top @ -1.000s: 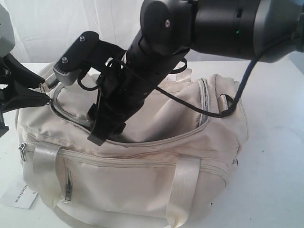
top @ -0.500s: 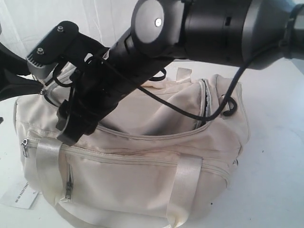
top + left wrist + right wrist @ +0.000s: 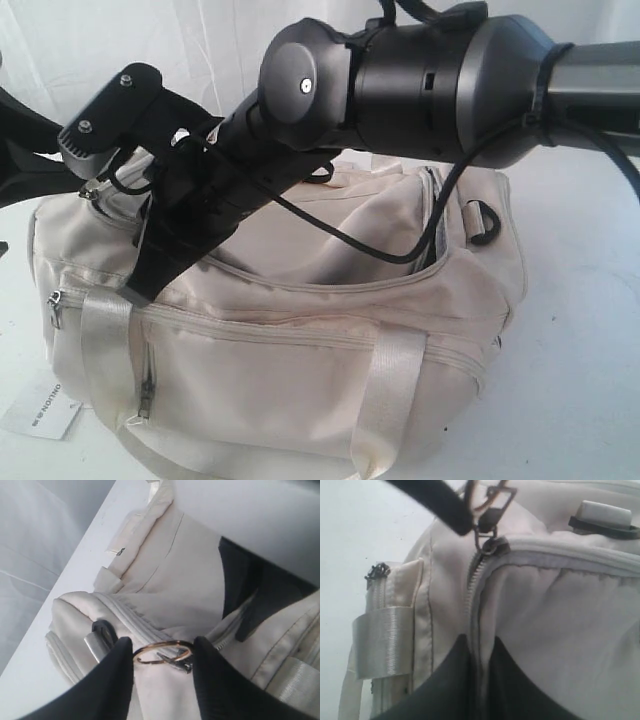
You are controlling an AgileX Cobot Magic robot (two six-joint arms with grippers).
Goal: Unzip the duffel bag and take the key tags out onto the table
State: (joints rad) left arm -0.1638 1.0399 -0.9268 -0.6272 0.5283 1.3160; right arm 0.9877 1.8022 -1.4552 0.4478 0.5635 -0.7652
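Note:
The cream duffel bag [image 3: 300,350] lies on the white table [image 3: 580,350], its top panel sagging. At the bag's left end, my left gripper [image 3: 88,188] is shut on the gold zip pull ring [image 3: 164,643], which spans the gap between its two fingers [image 3: 162,652]. My right gripper [image 3: 145,285] reaches across from the right. It is shut on the bag's zip edge [image 3: 480,650], just below the zip slider [image 3: 487,545]. The key tags are hidden.
A white paper label [image 3: 40,405] lies on the table at the bag's front left. A black D-ring [image 3: 485,222] sits at the bag's right end. The right arm's cable [image 3: 400,255] droops over the bag's top. White cloth hangs behind.
My right gripper has moved left from the bag's middle to its left end, and its jaws have closed on the zip edge. The left gripper keeps its hold on the ring.

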